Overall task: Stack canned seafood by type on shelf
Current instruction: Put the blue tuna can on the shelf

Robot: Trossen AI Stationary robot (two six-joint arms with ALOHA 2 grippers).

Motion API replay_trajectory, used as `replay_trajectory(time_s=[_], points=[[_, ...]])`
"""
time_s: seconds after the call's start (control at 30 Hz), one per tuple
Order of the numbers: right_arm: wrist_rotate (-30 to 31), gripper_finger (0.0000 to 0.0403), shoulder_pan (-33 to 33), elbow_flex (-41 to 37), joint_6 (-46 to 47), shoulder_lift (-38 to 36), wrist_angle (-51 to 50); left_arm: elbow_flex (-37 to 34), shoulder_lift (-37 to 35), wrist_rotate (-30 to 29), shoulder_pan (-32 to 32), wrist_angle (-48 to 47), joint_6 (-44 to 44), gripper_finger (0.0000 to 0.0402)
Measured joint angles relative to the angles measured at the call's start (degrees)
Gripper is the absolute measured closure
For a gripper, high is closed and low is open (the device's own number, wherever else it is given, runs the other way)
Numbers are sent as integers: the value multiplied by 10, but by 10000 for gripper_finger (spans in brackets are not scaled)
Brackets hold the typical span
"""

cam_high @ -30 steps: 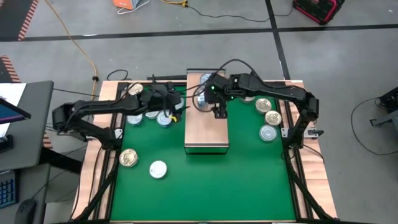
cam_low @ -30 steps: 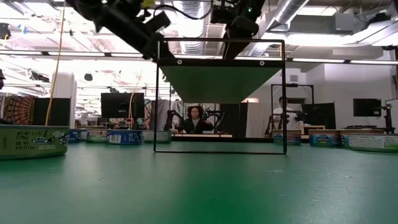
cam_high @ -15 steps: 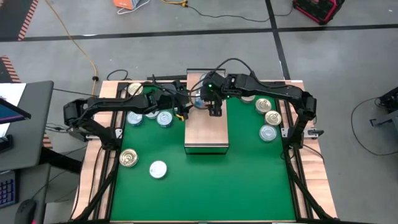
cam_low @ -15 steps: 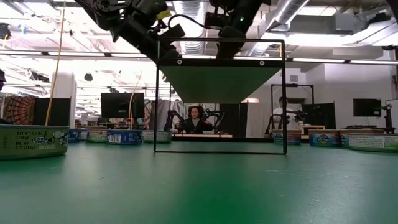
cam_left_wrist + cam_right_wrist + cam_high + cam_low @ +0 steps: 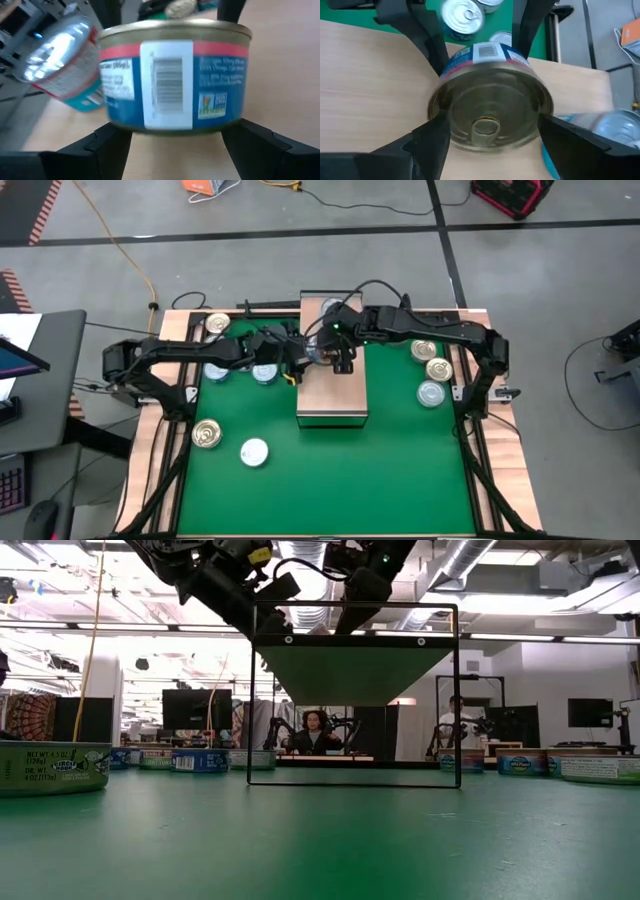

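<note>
Left wrist view gives the clearest look at the can [image 5: 172, 82]: blue and red label, barcode facing out, gold rim, tipped on its side over the wood of the shelf [image 5: 280, 60]. Whether it rests on the plank or hangs just above it, I cannot tell. The left gripper [image 5: 175, 134] pinches it, a finger against each side. From overhead, this happens near the middle of the shelf's length.

A second can [image 5: 60, 60], silver-topped, stands flat at the 12 o'clock end of the shelf. The right gripper [image 5: 492, 136] is spread wide and straddles the same held can, its fingers gripping it, so both arms crowd one spot.

Other cans sit on the mat [image 5: 330, 470] at 9, 3 and 8 o'clock of the shelf.

To my eye, this is the placing step. Done well, the can should be set flat with a little room from its neighbour, and one gripper should let go and lift straight up before the other moves, or the can could be dragged sideways.
</note>
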Motion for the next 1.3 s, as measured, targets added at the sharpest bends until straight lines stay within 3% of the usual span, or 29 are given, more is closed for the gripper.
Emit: replay_trajectory(time_s=[0.6,0.73,0.97,1.17,1.3], points=[[0,72,12,0,51,-12,-61,-1,-113,-16,-6,-154,-43,113],[-1,72,11,1,69,-30,-65,-17,-135,13,-6,-122,-67,113],[-12,72,35,0,113,-49,-107,-76,-152,9,-34,-76,-101,114],[-13,72,60,-25,114,-60,-82,-91,-172,-78,-72,-44,-100,114],[-11,72,34,-60,123,-66,-81,-91,-170,-77,-60,-8,-83,114]])
